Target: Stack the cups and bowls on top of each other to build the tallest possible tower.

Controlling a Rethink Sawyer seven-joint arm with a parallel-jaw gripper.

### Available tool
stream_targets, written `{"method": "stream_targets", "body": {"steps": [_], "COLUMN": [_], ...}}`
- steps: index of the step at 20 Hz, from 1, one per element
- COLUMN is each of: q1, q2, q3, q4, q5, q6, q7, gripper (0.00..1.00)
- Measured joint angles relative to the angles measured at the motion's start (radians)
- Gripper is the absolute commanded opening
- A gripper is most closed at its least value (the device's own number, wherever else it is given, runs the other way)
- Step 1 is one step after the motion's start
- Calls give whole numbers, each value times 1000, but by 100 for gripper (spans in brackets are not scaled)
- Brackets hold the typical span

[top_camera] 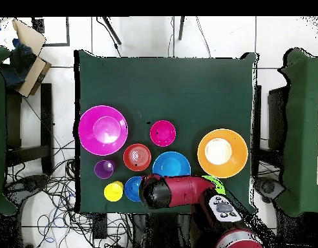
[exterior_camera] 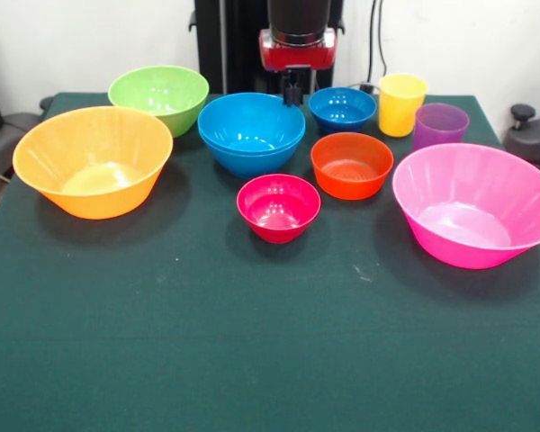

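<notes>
Glossy round bowls (exterior_camera: 252,132), plain tumbler cups (exterior_camera: 401,104) unstacked.

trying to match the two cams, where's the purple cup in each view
Front view: the purple cup stands at the far right, just right of the yellow cup and behind the pink bowl.
Overhead view: the purple cup sits lower left, above the yellow cup and below the pink bowl.
Shared landmark: the pink bowl.

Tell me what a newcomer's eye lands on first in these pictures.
The large pink bowl at the front view's right and the large orange bowl at its left dominate the green table. Between them sit smaller bowls, with the light blue bowl just below the gripper.
</notes>
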Motion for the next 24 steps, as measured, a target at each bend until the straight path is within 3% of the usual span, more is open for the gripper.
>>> {"method": "stream_targets", "body": {"steps": [8,14,20,24], "q1": [0,-23,-118,-201], "q2": [-4,-64,-224,-358], "q3": [1,14,74,136], "q4": [-2,2,16,20], "q5": [0,-1,26,91], "q6": [0,2,75,177], "q7": [0,0,0,0], "gripper": [0,0,0,0]}}
